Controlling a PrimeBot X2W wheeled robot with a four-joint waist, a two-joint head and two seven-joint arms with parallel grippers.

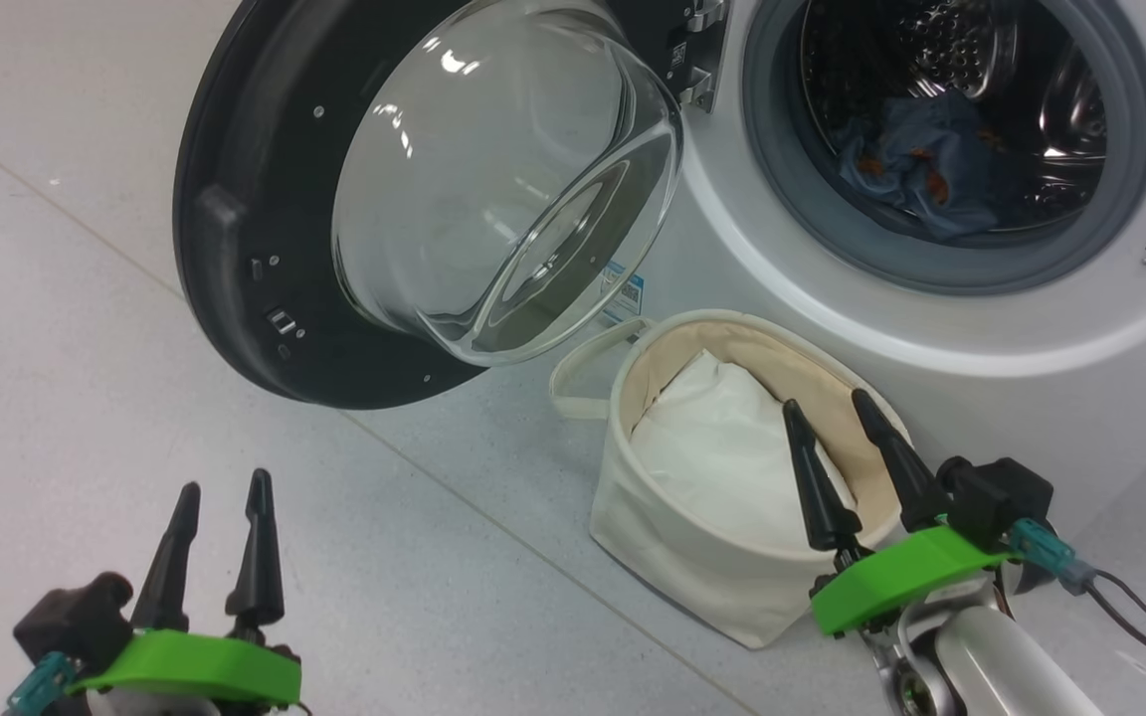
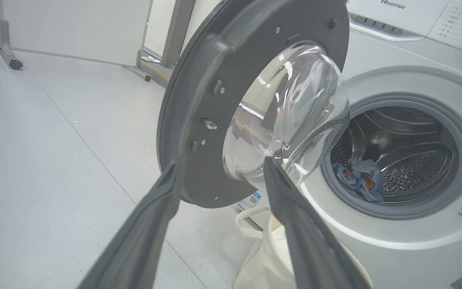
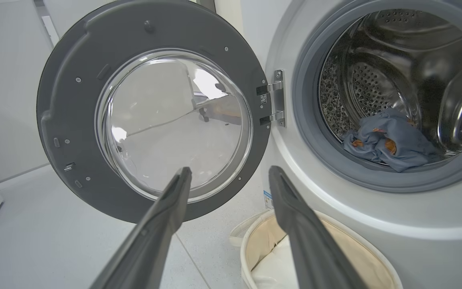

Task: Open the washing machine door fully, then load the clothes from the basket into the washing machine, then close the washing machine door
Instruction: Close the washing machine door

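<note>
Clothes (image 1: 916, 164) loaded in washing machine (image 1: 1031, 398), basket (image 1: 672, 537) down to white padding (image 1: 722, 438), left gripper (image 1: 225, 482) and right gripper (image 1: 826, 401) wide, empty; next, seemingly, pushing door (image 1: 235, 249) shut.

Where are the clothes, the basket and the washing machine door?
the clothes (image 3: 391, 144): right wrist view, middle of the blue bundle.
the basket (image 1: 668, 552): head view, outer cream wall.
the washing machine door (image 1: 235, 298): head view, black rim, left side.
</note>
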